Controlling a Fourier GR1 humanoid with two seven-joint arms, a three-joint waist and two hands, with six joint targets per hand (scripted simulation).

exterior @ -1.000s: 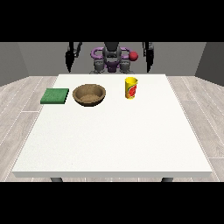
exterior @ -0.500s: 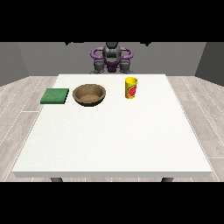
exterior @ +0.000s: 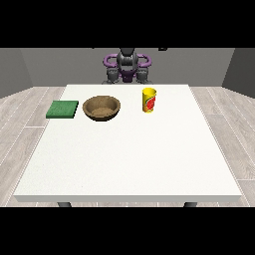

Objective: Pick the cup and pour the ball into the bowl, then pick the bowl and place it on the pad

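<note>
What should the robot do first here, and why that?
Probably reach the hand at the view's right forward to the yellow cup. The cup stands upright and untouched on the white table, on that hand's side, while both hands sit back near the robot's body. The wooden bowl and green pad come later.

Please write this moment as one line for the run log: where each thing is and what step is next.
cup: upright on table, untouched | bowl: left of cup | pad: left of bowl, bare | hands: not over table | next: pick cup
</note>
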